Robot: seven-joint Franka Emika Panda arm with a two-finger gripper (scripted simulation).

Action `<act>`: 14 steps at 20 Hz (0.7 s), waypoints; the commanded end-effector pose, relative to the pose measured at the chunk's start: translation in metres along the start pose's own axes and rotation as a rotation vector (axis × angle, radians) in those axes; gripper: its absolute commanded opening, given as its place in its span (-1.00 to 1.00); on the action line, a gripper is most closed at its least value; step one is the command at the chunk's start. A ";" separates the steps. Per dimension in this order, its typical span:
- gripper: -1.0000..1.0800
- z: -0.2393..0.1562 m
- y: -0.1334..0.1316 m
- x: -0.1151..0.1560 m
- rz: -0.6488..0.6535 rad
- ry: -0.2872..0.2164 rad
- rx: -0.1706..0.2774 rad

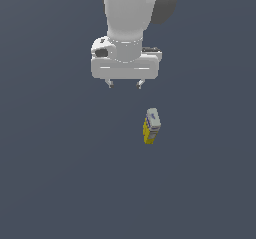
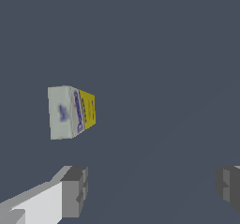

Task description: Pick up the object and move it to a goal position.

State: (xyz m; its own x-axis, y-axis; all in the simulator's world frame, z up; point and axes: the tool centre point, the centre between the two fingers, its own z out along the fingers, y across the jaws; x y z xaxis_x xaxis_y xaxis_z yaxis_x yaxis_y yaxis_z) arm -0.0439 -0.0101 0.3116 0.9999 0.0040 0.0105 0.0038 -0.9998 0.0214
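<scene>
Currently the small elongated yellow box with a white-and-blue label end (image 1: 151, 126) stands upright on the flat grey floor (image 1: 60, 183), label end up, so its narrow sides are free for a pinch. From my white two-fingered gripper (image 1: 124, 84) it sits at about five o'clock in the exterior view, near but apart. Jaws spread wide, holding and touching nothing; I judge alignment comes first.

Below the white gripper (image 1: 125, 84) with grey fingertips (image 2: 75, 191), the yellow box (image 1: 151, 126) shows a white end with blurred blue markings, on a dark slate-grey ground (image 1: 60, 173).
</scene>
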 end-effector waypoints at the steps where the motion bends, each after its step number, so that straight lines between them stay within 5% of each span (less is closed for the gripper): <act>1: 0.92 0.014 -0.015 0.007 -0.012 -0.002 0.001; 14: 0.92 0.097 -0.104 0.031 -0.078 -0.008 0.019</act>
State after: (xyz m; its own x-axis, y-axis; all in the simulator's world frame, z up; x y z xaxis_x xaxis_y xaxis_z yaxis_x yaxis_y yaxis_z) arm -0.0139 0.0849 0.2193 0.9970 0.0777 0.0002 0.0777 -0.9970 0.0054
